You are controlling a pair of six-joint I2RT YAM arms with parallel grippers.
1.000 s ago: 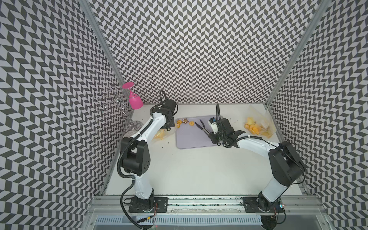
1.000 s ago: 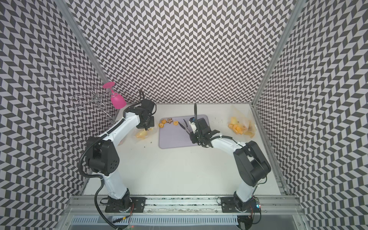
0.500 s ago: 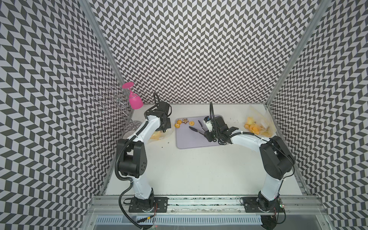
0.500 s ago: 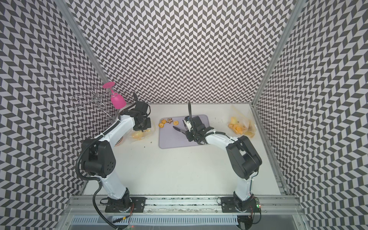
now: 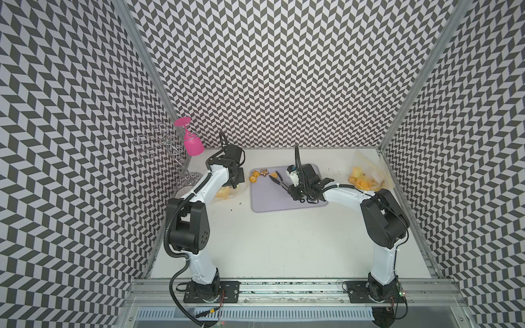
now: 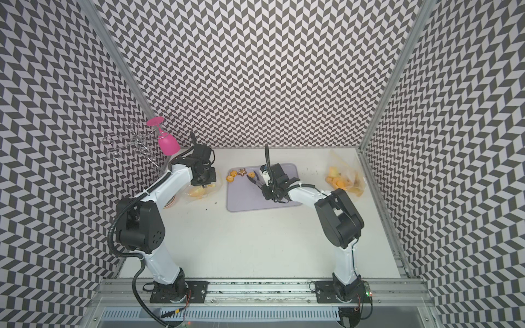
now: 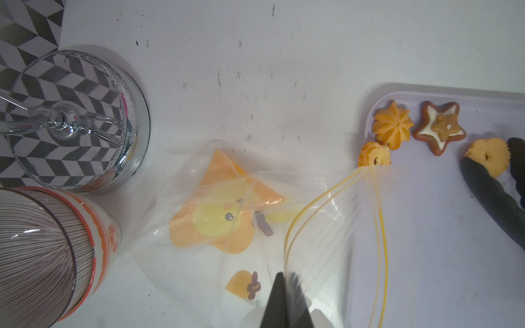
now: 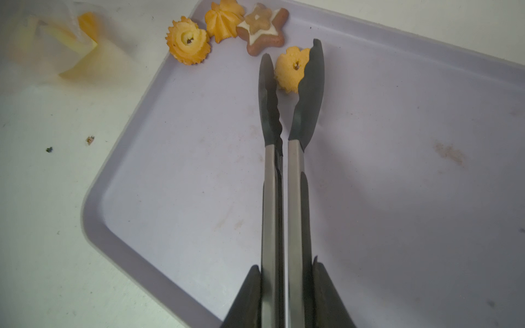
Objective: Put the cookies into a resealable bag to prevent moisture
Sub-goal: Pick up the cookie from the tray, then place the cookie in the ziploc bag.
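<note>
Flanking ring cookie (image 8: 290,71): tongs (image 8: 295,176), right wrist | left wrist: bag (image 7: 326,215) pinched

White tubular links and bulky black joint housings, perforated at the elbow, on left arm (image 5: 211,181) and right arm (image 5: 345,196). Ribbed black cable (image 5: 169,227) looped along the left arm; thinner black leads at both wrists. Black base plates (image 5: 211,292) screwed to an aluminium rail (image 5: 284,286); small green light (image 5: 400,292) beside the right one. Black tapered fingers on left tool (image 7: 285,304) and right tool (image 8: 285,265).
</note>
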